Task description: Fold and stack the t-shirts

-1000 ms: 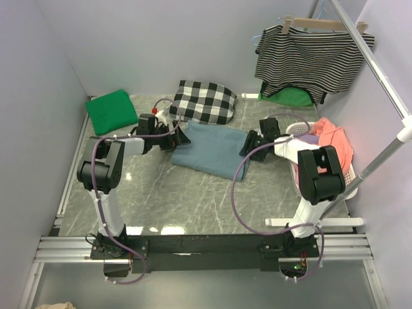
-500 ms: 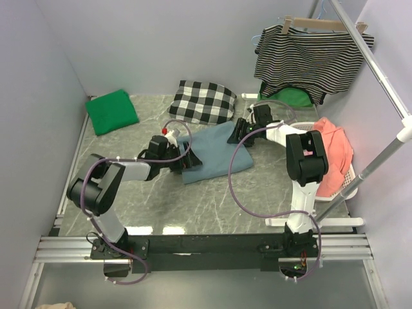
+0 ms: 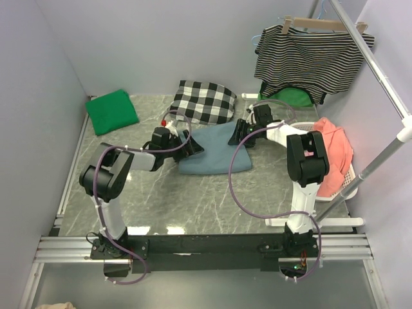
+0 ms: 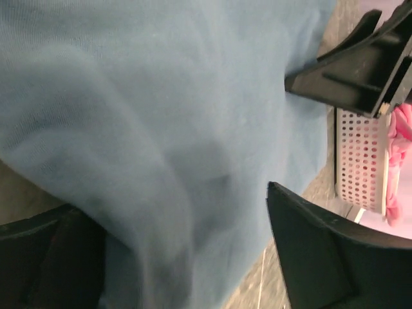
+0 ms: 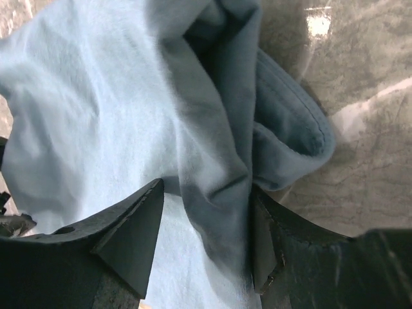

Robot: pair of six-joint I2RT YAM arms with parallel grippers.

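Observation:
The slate-blue t-shirt (image 3: 215, 153) lies folded in a compact shape at the table's middle. It fills the left wrist view (image 4: 161, 116) and the right wrist view (image 5: 96, 116). My left gripper (image 3: 194, 147) is at its left edge, jaws wide apart, with the cloth lying loose between them (image 4: 187, 257). My right gripper (image 3: 240, 132) is at the shirt's far right corner, jaws partly apart around a thick fold (image 5: 206, 238). The green t-shirt (image 3: 112, 111) lies folded at the far left.
A black-and-white checked cloth (image 3: 203, 101) lies just behind the blue shirt. A white perforated basket (image 3: 344, 172) with pink cloth (image 3: 335, 145) stands at the right. A striped top (image 3: 309, 58) hangs on a rail, with green cloth (image 3: 286, 98) under it.
The blue shirt was spread wider a second ago. Both grippers brought its ends inward into a smaller fold. In the last half second my left gripper moved back toward the table's far side. The right stayed.

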